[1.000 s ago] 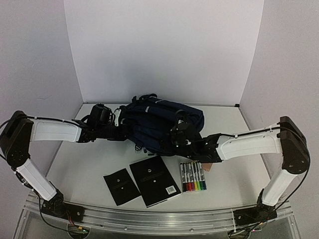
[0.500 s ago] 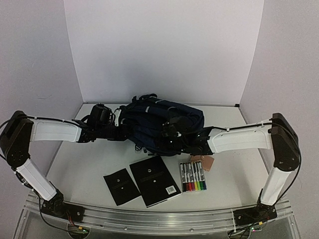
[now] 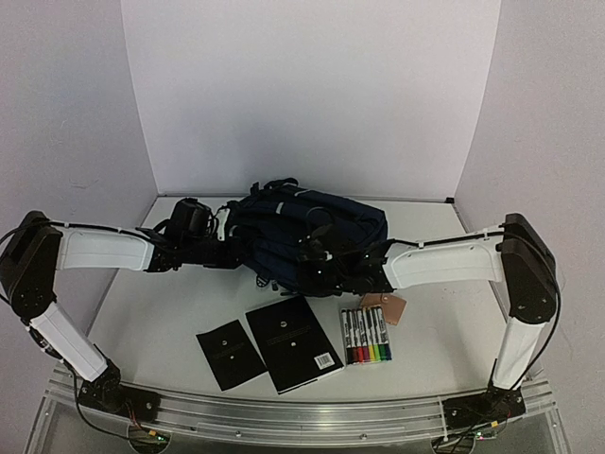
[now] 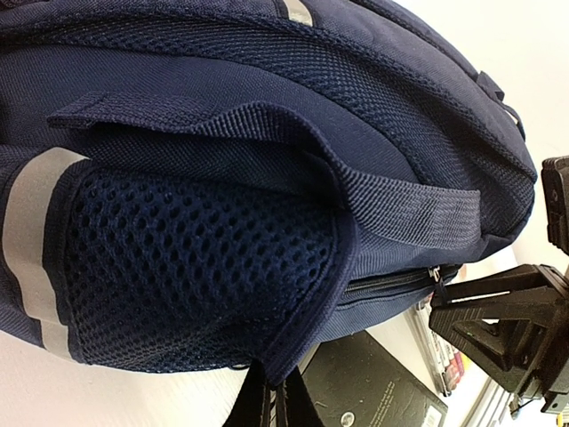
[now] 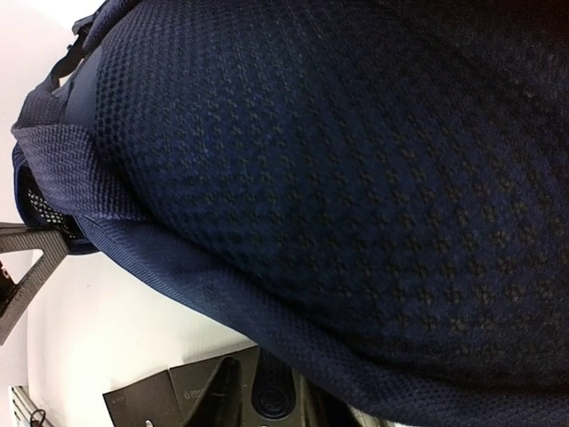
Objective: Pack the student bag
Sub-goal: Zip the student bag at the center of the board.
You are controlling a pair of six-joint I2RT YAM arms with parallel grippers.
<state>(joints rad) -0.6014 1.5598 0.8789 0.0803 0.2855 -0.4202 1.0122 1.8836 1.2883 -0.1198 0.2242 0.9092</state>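
Note:
The student bag (image 3: 307, 232), navy-blue with dark straps, lies at the back middle of the table. My left gripper (image 3: 236, 253) is at its left end. In the left wrist view it (image 4: 277, 405) is shut on the fabric edge of the bag's mesh side pocket (image 4: 196, 267). My right gripper (image 3: 318, 268) is closing on a zip pull at the bag's front edge from the right. In the right wrist view the bag's weave (image 5: 356, 178) fills the frame. Both dark fingers show below it, with the black zip pull between them.
In front of the bag lie a large black notebook (image 3: 293, 343), a small black booklet (image 3: 230, 354), a pack of coloured markers (image 3: 367, 336) and a tan tag (image 3: 386, 307). White walls close the back and sides.
My right arm has reached left along the bag's front edge, uncovering the tan tag, and its jaws have narrowed. The left arm and the bag have stayed put.

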